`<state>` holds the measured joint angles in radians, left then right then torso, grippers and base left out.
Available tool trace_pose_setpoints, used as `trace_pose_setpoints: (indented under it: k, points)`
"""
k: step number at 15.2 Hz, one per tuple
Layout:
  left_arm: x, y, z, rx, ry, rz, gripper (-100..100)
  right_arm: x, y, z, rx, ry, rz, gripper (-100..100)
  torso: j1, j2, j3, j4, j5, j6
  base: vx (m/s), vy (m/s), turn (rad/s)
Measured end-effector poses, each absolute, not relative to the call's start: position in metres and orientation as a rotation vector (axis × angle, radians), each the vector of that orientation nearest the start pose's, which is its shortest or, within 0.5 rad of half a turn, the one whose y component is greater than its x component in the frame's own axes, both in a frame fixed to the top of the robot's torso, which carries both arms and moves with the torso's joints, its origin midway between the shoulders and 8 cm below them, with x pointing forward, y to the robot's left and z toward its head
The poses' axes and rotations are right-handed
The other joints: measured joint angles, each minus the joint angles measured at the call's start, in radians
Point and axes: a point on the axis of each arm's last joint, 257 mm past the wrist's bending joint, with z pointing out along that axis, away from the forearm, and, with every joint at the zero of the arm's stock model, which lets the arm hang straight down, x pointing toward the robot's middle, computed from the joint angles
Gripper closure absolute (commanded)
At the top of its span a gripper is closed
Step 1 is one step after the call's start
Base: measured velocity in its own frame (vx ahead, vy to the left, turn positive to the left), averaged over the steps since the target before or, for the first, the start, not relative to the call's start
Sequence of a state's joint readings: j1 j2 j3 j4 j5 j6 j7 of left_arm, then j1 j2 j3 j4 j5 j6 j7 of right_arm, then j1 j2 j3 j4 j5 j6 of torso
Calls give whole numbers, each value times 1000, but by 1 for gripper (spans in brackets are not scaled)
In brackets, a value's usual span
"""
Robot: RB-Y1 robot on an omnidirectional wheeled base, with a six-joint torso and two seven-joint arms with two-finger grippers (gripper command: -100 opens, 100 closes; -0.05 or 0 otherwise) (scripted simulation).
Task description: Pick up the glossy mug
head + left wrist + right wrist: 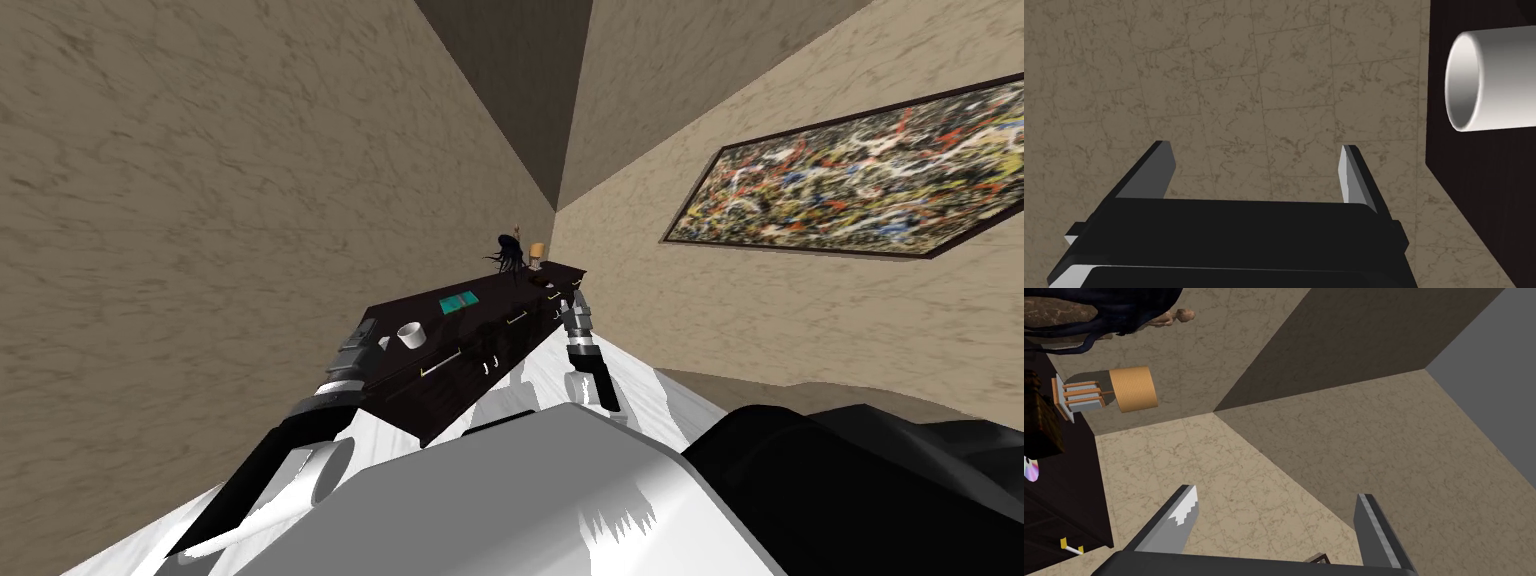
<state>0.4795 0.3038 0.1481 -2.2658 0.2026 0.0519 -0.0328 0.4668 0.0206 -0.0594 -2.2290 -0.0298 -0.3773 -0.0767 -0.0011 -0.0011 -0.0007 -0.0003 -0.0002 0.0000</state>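
Note:
A white glossy mug (410,334) stands on the near end of a dark dresser (500,310). In the left wrist view the mug (1489,80) shows its open mouth, off to one side of my fingers and apart from them. My left gripper (362,335) hovers just beside the dresser's near end, close to the mug. It is open (1256,146) with only the tan wall between its fingers. My right gripper (578,312) hangs by the dresser's front near its far end, open (1278,492) and holding nothing.
On the dresser top lie a teal book (458,303), a dark spidery plant (508,253) and a small lamp (537,254) with an orange shade (1131,388) at the far end. Tan walls close in behind and to the right, with a painting (870,180) on the right wall.

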Motion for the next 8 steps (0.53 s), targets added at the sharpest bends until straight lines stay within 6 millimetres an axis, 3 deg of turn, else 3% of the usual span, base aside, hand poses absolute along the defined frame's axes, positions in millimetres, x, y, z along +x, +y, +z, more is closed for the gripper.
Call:
trace_pose_setpoints:
  k: [8]
  points:
    - [408,375,-111,-1075,1186,-1001,-100,370,-308,-11,836,639,1309,0,0,0,0,0,0,0,13,-15,-68]
